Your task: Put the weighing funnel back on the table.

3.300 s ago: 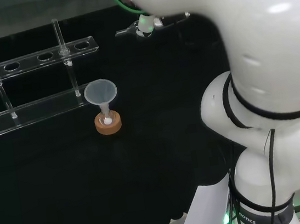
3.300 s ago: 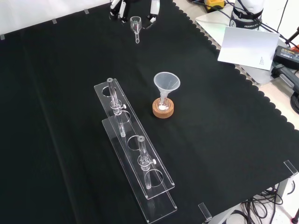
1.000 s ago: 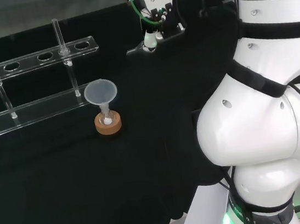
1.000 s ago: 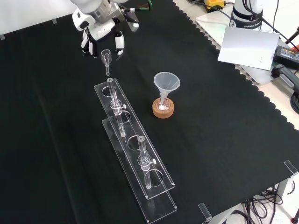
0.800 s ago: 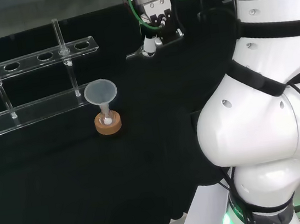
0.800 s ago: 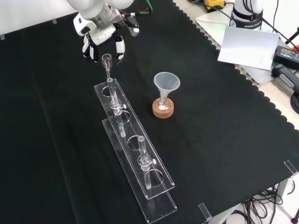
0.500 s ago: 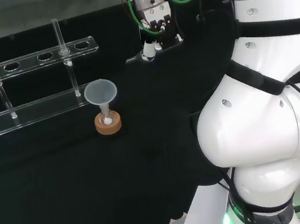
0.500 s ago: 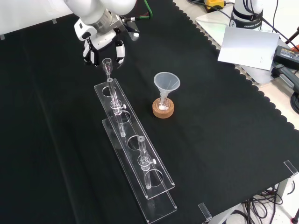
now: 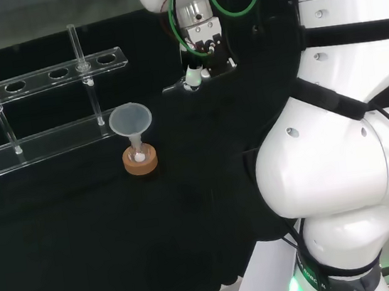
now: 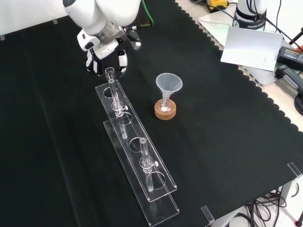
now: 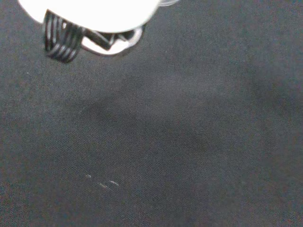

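Observation:
The weighing funnel [image 10: 110, 73] is a small clear scoop with a short stem, pinched between the fingers and thumb of the black and white hand [image 10: 105, 53]. In the front view it hangs just above the cloth, at the far end of the clear tube rack [image 10: 135, 146], with its stem pointing towards the rack. In the head view the hand [image 9: 197, 43] hangs below the white wrist. The weighing funnel [image 9: 178, 85] juts out to its left, low over the black cloth. In the wrist view a blurred white part of the hand [image 11: 90, 9] shows over bare cloth.
The big funnel [image 10: 168, 85] stands mouth up in a small flask on a cork ring [image 10: 165, 111], right of the rack in the front view. The rack [image 9: 50, 139] holds glass tubes. A white board [image 10: 251, 47] lies beyond the cloth's scalloped edge.
The hand has carried the weighing funnel from the far edge of the cloth towards the rack's end and lower, nearer the cloth. The big funnel and the rack have not moved.

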Robot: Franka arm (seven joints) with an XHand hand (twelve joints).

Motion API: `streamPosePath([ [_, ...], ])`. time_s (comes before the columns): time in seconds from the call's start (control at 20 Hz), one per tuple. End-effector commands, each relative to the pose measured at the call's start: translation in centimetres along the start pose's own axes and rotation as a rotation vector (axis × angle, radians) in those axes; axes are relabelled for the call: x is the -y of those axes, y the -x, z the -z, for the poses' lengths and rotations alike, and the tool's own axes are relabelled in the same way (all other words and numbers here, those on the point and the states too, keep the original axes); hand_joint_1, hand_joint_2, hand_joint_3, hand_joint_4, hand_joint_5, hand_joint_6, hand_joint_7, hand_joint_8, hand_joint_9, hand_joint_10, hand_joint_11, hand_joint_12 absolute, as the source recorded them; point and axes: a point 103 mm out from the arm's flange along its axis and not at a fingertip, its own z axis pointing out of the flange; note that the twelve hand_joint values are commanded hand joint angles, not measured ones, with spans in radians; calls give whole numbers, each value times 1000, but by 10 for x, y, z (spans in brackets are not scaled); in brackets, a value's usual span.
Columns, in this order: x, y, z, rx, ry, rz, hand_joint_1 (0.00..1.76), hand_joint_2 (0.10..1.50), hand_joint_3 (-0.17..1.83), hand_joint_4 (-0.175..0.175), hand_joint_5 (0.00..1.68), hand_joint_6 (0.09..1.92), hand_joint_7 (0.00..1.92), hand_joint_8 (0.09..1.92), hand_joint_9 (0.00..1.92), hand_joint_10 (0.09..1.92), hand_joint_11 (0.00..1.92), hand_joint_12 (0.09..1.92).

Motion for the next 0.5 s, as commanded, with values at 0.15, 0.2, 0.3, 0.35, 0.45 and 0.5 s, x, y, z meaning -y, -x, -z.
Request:
streamPosePath([
  [0.15,-18,-2,-16,-21,22,22,1120,637,702,175,1252,734,445,650,817,417,695,1104],
  [0.2,-20,-3,-18,-22,19,25,1120,637,702,175,1251,735,445,650,817,417,695,1103],
  [0.3,-24,-4,-21,-24,14,29,1120,637,703,175,1251,735,444,650,818,417,696,1103],
  [0.35,-26,-5,-22,-25,12,32,1120,637,703,175,1251,735,444,650,819,417,697,1103],
  [0.45,-28,-6,-24,-24,13,37,1120,637,703,175,1251,735,444,650,820,417,699,1103],
  [0.5,-29,-7,-24,-23,13,38,1120,637,703,175,1251,735,444,651,820,417,700,1103],
])
